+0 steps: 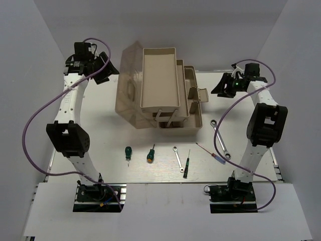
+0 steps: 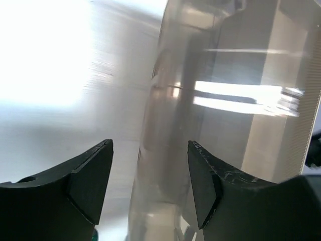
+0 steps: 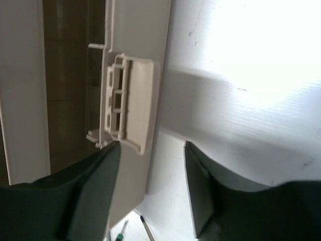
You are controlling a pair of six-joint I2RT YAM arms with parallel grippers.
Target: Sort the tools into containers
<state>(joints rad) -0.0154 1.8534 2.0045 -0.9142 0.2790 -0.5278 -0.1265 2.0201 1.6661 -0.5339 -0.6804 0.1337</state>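
- White tabletop [image 1: 105, 135] is shown from above, with the opened toolbox [image 1: 160, 85] at upper centre.
- Left gripper [image 2: 149, 146] and right gripper [image 3: 152, 146] are both spread, with nothing held.
- Long wrench [image 1: 220, 138] is laid near-vertical at lower right, below the right gripper, the nearer one.

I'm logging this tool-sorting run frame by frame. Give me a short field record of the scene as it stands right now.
toolbox: open, translucent lid swung left, top tray empty
on table: large wrench, small wrench, green stubby screwdriver, second stubby screwdriver, black precision screwdriver, red-shafted precision screwdriver
left gripper: open, beside lid, holding nothing
right gripper: open, beside latch, holding nothing
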